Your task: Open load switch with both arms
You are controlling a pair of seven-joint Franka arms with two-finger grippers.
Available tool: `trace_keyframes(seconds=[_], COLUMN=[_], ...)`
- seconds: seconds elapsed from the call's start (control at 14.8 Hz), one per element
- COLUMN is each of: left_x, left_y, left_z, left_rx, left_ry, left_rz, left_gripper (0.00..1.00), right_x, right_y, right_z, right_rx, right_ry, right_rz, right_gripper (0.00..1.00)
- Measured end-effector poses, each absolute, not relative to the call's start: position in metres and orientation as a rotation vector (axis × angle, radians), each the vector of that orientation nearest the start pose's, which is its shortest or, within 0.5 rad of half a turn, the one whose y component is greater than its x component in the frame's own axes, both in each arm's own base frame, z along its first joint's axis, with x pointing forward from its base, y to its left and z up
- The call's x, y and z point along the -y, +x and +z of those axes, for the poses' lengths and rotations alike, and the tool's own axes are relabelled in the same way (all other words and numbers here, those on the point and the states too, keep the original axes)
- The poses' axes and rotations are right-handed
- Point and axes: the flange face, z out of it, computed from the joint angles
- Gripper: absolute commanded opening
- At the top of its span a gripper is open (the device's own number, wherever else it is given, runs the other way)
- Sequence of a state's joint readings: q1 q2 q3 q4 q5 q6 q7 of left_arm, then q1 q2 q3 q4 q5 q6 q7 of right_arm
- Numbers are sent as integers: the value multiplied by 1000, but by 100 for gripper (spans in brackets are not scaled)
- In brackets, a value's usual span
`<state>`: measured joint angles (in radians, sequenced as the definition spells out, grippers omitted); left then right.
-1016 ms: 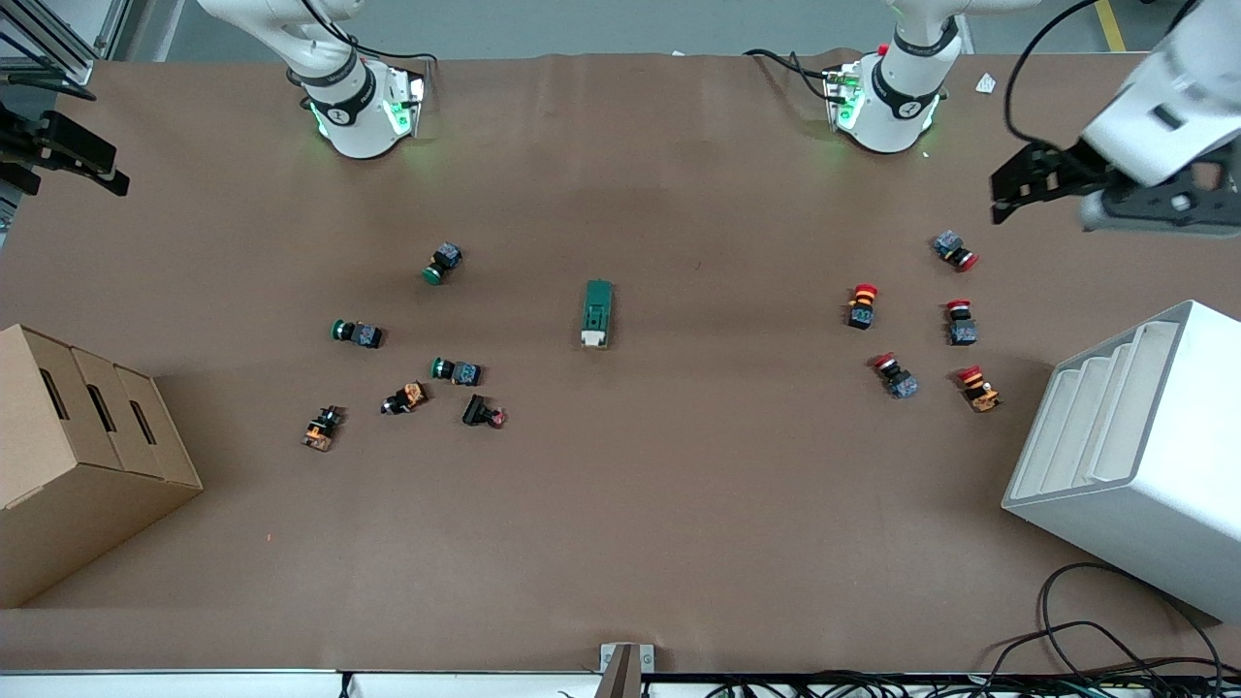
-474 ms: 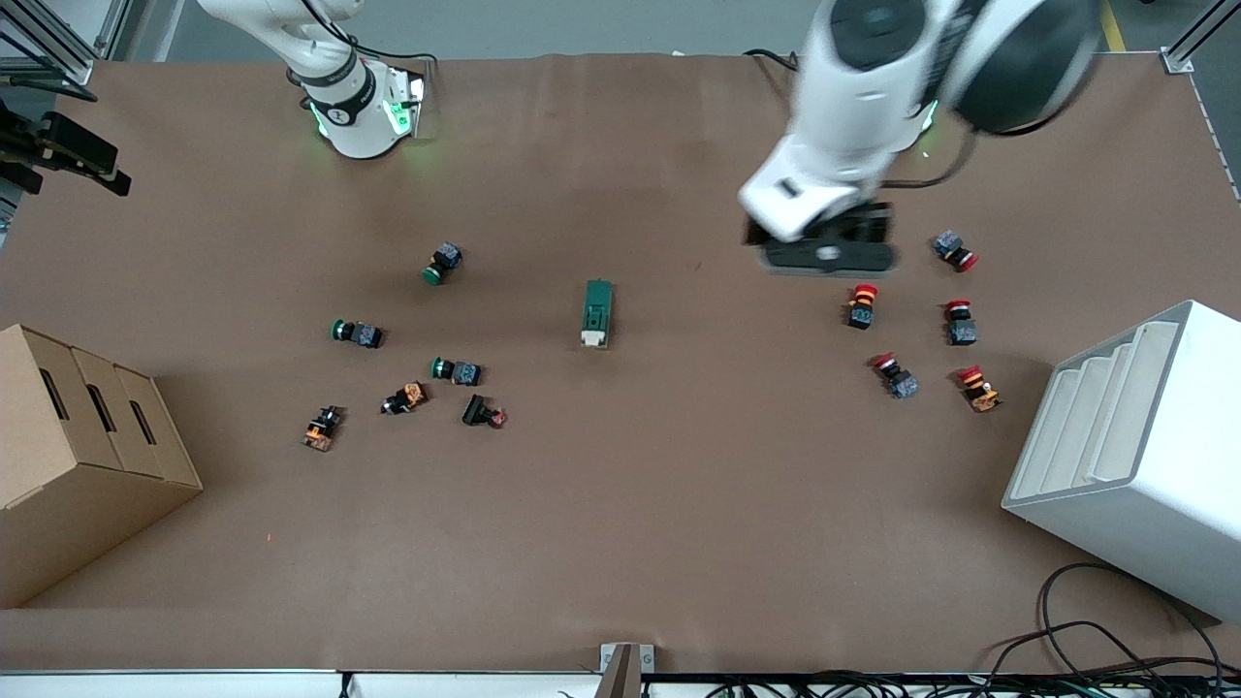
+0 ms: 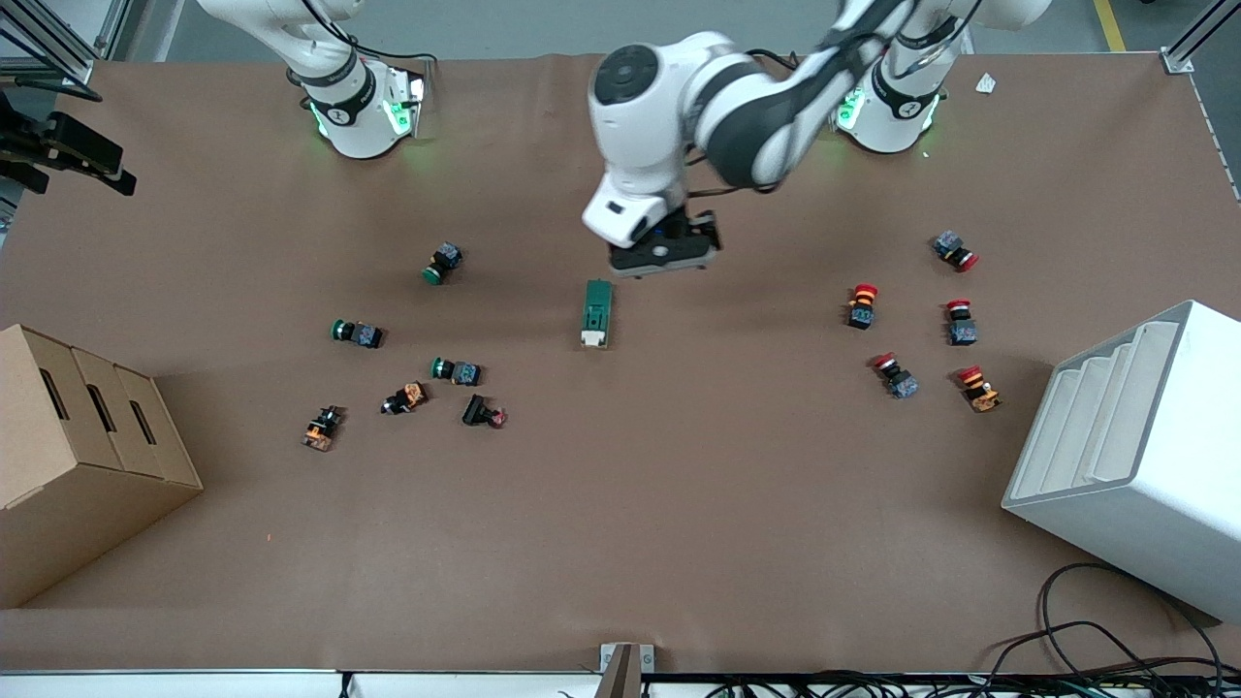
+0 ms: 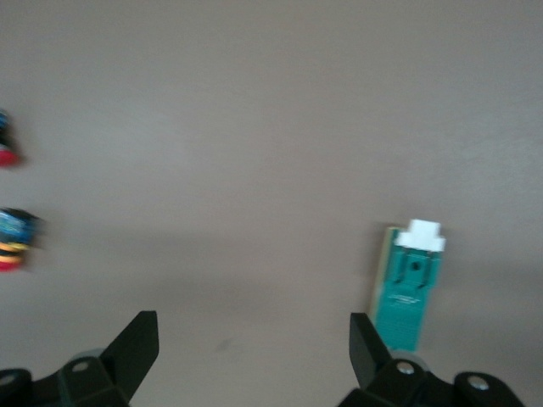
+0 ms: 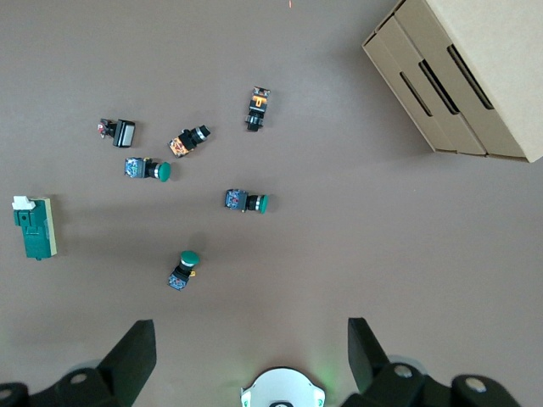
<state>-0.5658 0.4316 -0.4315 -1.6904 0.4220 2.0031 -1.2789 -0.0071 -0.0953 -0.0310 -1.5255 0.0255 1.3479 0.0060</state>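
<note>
Two grippers empty, fingers wide | left gripper [image 3: 662, 254] over desk [image 3: 679, 485] beside load switch [image 3: 596, 312]: centre yourself, then descend | right gripper [image 5: 246, 356] waits near its base.

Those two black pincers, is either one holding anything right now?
No. The left pincer hangs open over the table beside the dark green oblong load switch, not touching it. The right pincer waits open, empty.

The brown surface [image 3: 620, 523] carries the load switch [image 3: 597, 313] just beside the left end effector [image 3: 663, 254], scattered push buttons [image 3: 407, 397], a cardboard box [image 3: 78, 456] and a white rack [image 3: 1134, 456].
</note>
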Motion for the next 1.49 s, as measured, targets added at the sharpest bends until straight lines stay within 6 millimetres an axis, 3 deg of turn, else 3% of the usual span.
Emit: trace_keyframes(seconds=[0.2, 0.34, 0.54, 0.81, 0.95, 1.29, 1.49], left_x=[560, 573, 574, 574, 575, 574, 571], left_y=[360, 342, 320, 290, 279, 257, 251], left_z=[302, 271, 234, 200, 182, 137, 124], left_rx=[214, 149, 61, -40, -85, -140, -158], left_ry=[-2970, -2971, -2988, -2961, -2946, -2943, -2949], left_rz=[-366, -470, -599, -740, -830, -1020, -1095], left_gripper=[99, 99, 99, 98, 98, 98, 98], right_x=[17, 17, 19, 22, 22, 22, -10], right_y=[497, 496, 496, 501, 512, 554, 562], right_z=[676, 678, 682, 676, 660, 590, 578], right_rx=[-53, -54, -56, -63, -64, -73, -302], right_ry=[-3108, -3108, -3108, -3107, -3106, -3094, -3080], right_rz=[150, 148, 134, 150, 186, 356, 378], right_gripper=[100, 100, 100, 100, 100, 100, 100])
